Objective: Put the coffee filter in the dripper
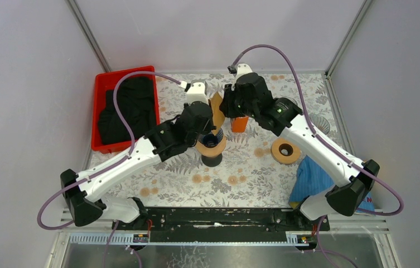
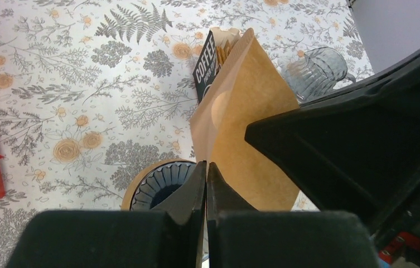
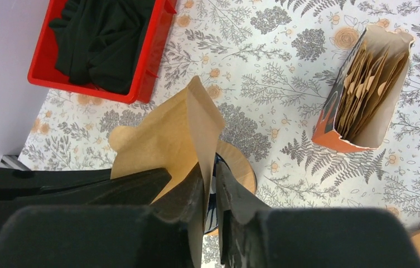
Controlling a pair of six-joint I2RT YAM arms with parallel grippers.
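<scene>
The brown filter (image 2: 246,111) is partly open. My left hand (image 2: 207,169) pinches it above the dripper (image 2: 160,187), which is mostly hidden. My right hand (image 3: 210,174) sits round its edge; I can't tell if it squeezes.

Soft, even overhead light gives faint shadows and no glare; the left pincer (image 2: 206,170) and right pincer (image 3: 210,170) blur close to the lens, while the brown paper coffee filter (image 2: 246,111) just beyond their tips is sharp.
</scene>
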